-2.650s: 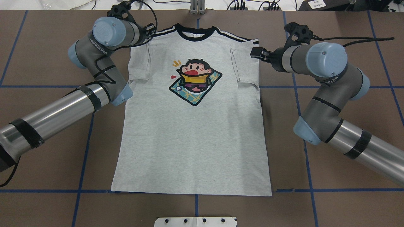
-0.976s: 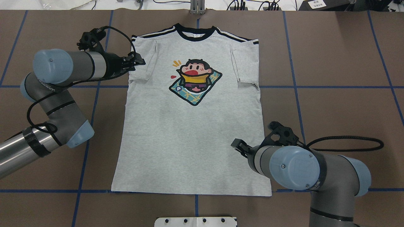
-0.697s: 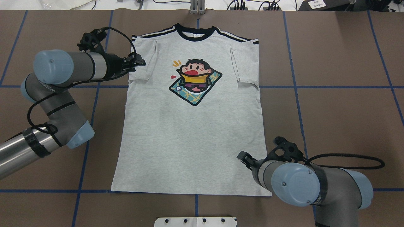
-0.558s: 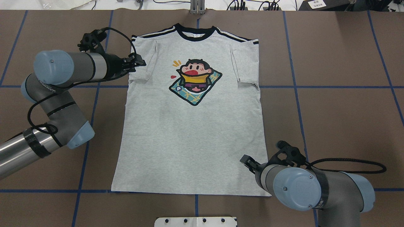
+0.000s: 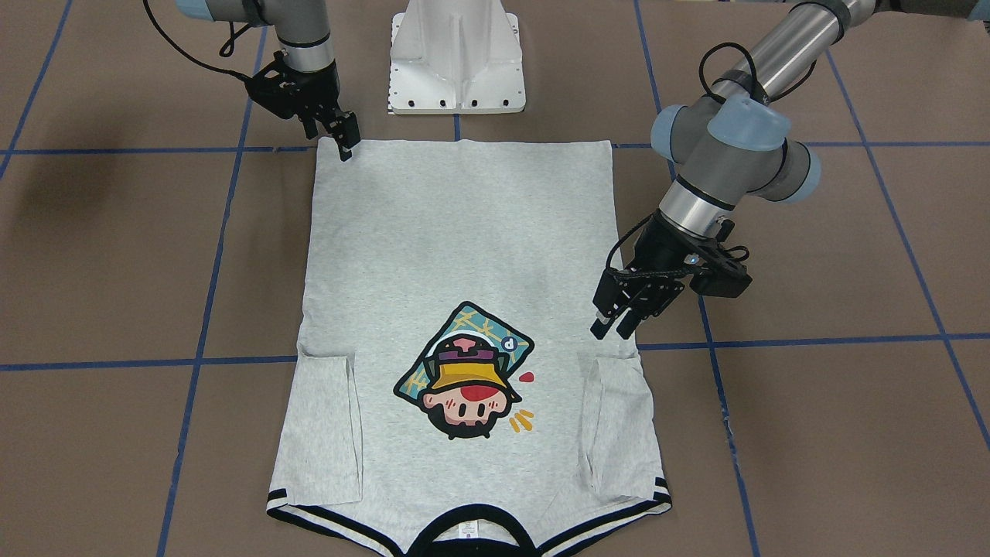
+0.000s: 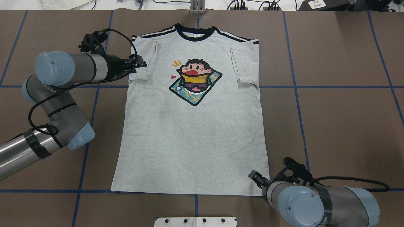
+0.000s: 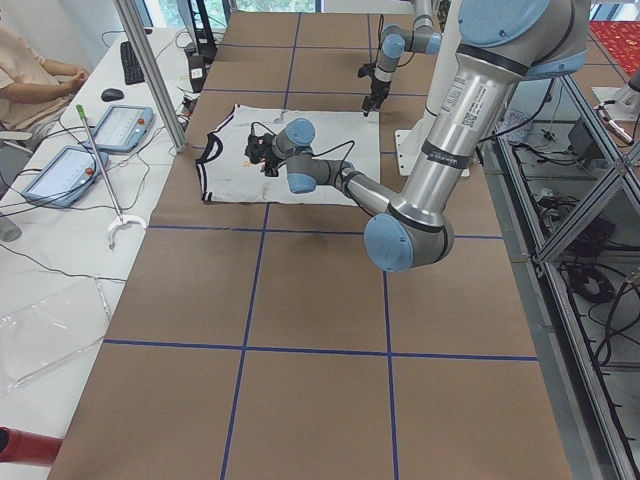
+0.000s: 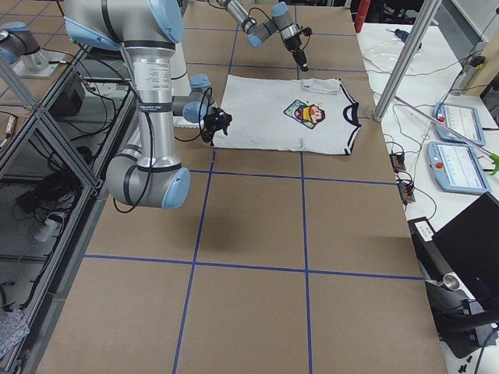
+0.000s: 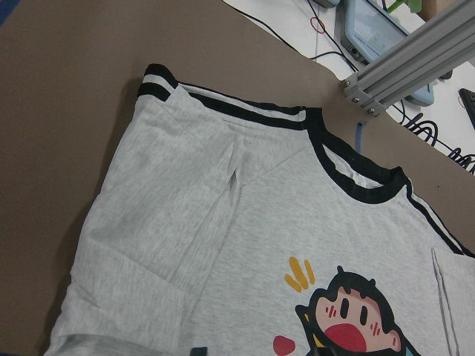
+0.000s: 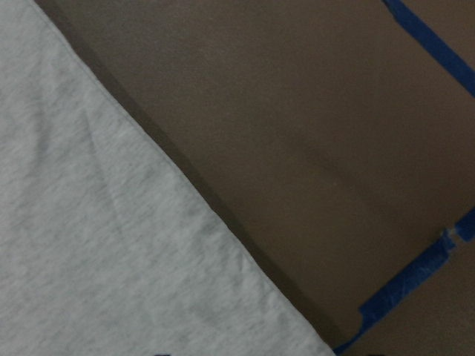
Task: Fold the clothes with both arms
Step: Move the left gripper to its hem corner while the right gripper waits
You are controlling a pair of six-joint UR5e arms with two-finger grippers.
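Black left claw [image 5: 611,329], parted, sits over T-shirt [image 5: 464,232] sleeve.

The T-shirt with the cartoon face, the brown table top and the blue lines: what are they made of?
T-shirt: probably soft knitted cotton-like cloth, matte and speckled grey. It lies limp with small creases.
Table cover: looks like matte brown paper or card, with faint creases and no shine. I cannot tell which.
Blue lines: likely stuck-on tape, since the right wrist view shows strip ends meeting unevenly.
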